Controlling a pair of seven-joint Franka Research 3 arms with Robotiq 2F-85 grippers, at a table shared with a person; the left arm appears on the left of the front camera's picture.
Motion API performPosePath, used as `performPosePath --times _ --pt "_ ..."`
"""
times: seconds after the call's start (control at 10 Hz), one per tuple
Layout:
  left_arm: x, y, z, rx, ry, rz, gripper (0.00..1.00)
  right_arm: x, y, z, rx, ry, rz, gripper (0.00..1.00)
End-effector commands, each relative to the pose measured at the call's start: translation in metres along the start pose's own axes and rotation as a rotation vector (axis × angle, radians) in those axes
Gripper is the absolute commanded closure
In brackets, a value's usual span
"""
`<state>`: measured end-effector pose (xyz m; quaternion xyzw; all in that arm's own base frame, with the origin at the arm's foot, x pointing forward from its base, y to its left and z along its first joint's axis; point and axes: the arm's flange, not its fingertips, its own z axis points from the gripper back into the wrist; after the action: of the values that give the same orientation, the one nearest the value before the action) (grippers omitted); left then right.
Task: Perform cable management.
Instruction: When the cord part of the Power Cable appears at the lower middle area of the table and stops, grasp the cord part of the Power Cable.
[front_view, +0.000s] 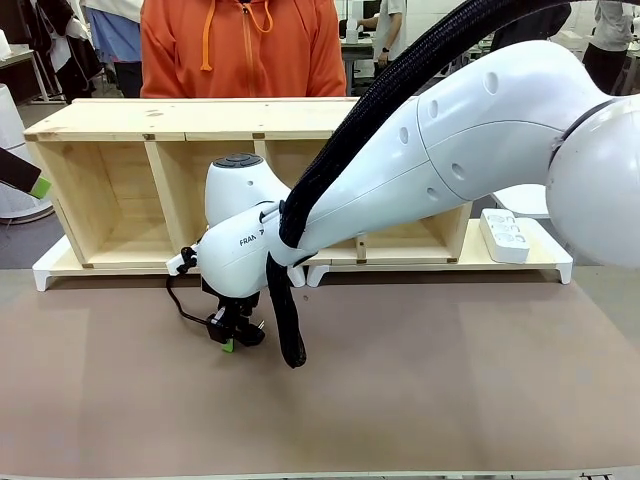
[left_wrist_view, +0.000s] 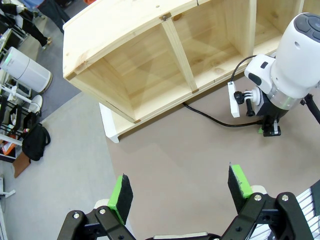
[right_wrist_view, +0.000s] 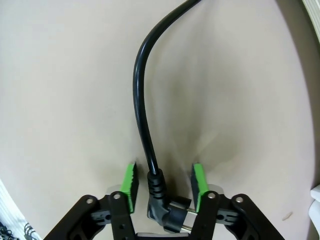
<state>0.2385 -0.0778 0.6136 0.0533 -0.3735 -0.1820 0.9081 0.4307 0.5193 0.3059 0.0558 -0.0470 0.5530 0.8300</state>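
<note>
My right gripper (right_wrist_view: 164, 172) hangs just over the table (right_wrist_view: 60, 75), jaws partly spread. The plug (right_wrist_view: 167, 212) of the cable (right_wrist_view: 137, 95) lies flat between the pads, with a gap on each side.

The right arm (front_view: 450, 150) reaches in from the right and across the middle, its wrist bent so the right gripper (front_view: 232, 342) points straight down, low. Its green pads (right_wrist_view: 131, 184) stand partly drawn in, a gap between them. The left gripper (left_wrist_view: 180, 187) hangs higher, off to the left, with its jaws spread wide.
</note>
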Motion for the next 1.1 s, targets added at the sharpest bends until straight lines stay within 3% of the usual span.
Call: performPosePath --times 0.0,0.1,0.2,0.3,0.5,0.8,1.0 --pt "0.0012 0.0000 -0.0014 0.001 -0.002 0.004 0.00 0.0038 -0.0013 -0.0041 -0.009 0.001 0.022 0.60" --pt "0.0012 0.0000 -0.0014 0.001 -0.002 0.004 0.00 0.0042 -0.0019 -0.0039 -0.007 0.001 0.022 0.75" --pt "0.0012 0.0000 -0.0014 0.001 -0.002 0.004 0.00 0.0047 -0.0026 -0.0037 -0.004 0.001 0.023 0.78" --pt "0.0012 0.0000 -0.0014 0.001 -0.002 0.004 0.00 0.0052 -0.0031 -0.0024 -0.003 -0.003 0.022 0.94" --pt "0.0012 0.0000 -0.0014 0.001 -0.002 0.004 0.00 0.0053 -0.0054 -0.0024 0.003 -0.008 0.020 1.00" --pt "0.0012 0.0000 -0.0014 0.001 -0.002 0.004 0.00 0.0055 -0.0061 -0.0034 0.025 -0.040 0.015 1.00" --pt "0.0012 0.0000 -0.0014 0.001 -0.002 0.004 0.00 0.0023 -0.0029 0.0017 -0.002 -0.007 0.006 1.00"
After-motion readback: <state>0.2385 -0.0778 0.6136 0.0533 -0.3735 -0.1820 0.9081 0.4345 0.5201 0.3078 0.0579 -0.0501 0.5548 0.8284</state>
